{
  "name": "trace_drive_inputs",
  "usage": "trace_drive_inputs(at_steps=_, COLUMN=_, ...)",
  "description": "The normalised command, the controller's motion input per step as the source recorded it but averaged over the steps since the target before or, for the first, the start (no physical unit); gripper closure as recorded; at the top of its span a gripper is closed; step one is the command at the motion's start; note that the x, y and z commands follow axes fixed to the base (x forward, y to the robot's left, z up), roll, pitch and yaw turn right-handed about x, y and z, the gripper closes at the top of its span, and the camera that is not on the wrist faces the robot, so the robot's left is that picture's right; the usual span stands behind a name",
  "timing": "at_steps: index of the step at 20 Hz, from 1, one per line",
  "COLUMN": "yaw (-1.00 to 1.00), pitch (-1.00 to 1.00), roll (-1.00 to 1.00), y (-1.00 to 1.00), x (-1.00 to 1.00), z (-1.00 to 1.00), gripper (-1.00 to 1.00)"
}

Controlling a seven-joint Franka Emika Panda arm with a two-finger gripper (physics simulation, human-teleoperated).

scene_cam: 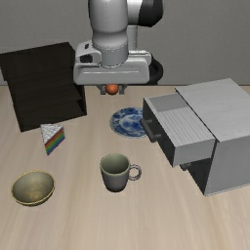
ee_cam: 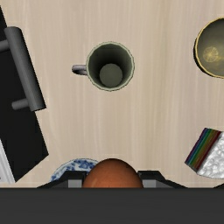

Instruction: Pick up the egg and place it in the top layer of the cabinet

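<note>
An orange-brown egg [scene_cam: 114, 89] hangs in the air, and my gripper [scene_cam: 114, 92] is shut on it, well above the table. In the wrist view the egg [ee_cam: 112, 173] sits between my fingers, over the rim of a blue patterned plate [ee_cam: 73, 167]. The grey cabinet [scene_cam: 220, 132] stands at the exterior view's right, its top drawer [scene_cam: 172, 124] pulled out towards the plate [scene_cam: 125, 121]. From the hand, the drawer's dark handle [ee_cam: 22, 68] and dark front [ee_cam: 17, 131] lie to one side of the egg.
A grey-green mug [scene_cam: 119, 172] [ee_cam: 111, 66] stands in front of the plate. An olive bowl [scene_cam: 33, 187] [ee_cam: 213, 45] and a rainbow-striped wedge [scene_cam: 53, 139] [ee_cam: 207, 151] lie towards the exterior view's left. A black box [scene_cam: 41, 83] stands at the back left.
</note>
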Motion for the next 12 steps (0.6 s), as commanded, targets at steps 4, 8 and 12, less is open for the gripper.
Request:
trace_drive_inputs(at_steps=4, yaw=0.00, pitch=0.00, roll=0.00, y=1.00, x=0.00, z=0.00, gripper=1.00)
trace_drive_inputs(at_steps=8, yaw=0.00, pitch=0.00, roll=0.00, y=1.00, x=0.00, z=0.00, gripper=1.00)
trace_drive_inputs(at_steps=12, yaw=0.00, pitch=0.00, roll=0.00, y=0.50, x=0.50, z=0.00, gripper=1.00)
